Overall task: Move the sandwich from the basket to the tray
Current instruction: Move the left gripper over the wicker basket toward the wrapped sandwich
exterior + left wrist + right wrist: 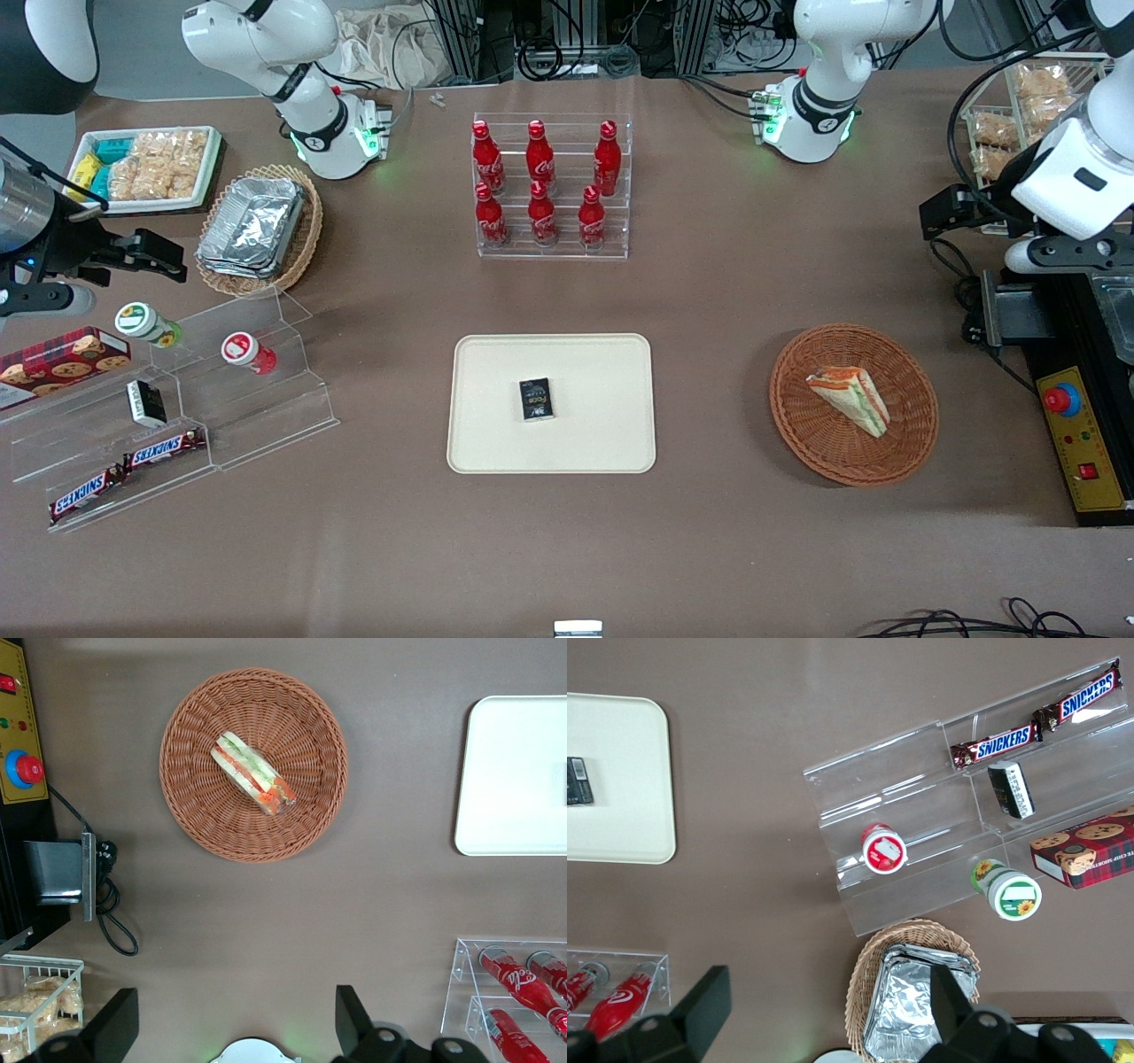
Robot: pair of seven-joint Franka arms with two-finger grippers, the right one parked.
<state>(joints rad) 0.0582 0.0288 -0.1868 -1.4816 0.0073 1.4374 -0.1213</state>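
I read the counter [726, 292] as a brown sheet that leaves me a wide bare strip along its near edge, which suits a carry across the middle. The tray [496, 439] lies flat near the middle of the counter, long side toward the front camera, with a small dark packet [535, 398] resting in its middle, so I judge the free cream surface around the packet is where a drop would have to go. Toward the working arm's end of the counter, at about the same depth as the tray and well apart from it, sits the basket [815, 443], round and shallow, its low wall leaving the contents reachable from straight above. The sandwich [850, 397] lies inside it on its side, a wrapped wedge with the filling edge showing, resting a little off the basket's middle; nothing else shares the basket. My gripper [232, 1028] hangs high over bare counter, nearer the counter's far edge than the basket, camera looking straight down; its two dark fingers [113, 1024] stand wide apart with nothing between them, ready to straddle the wedge. I judge the pick has not begun: I would have to travel over the basket and descend.
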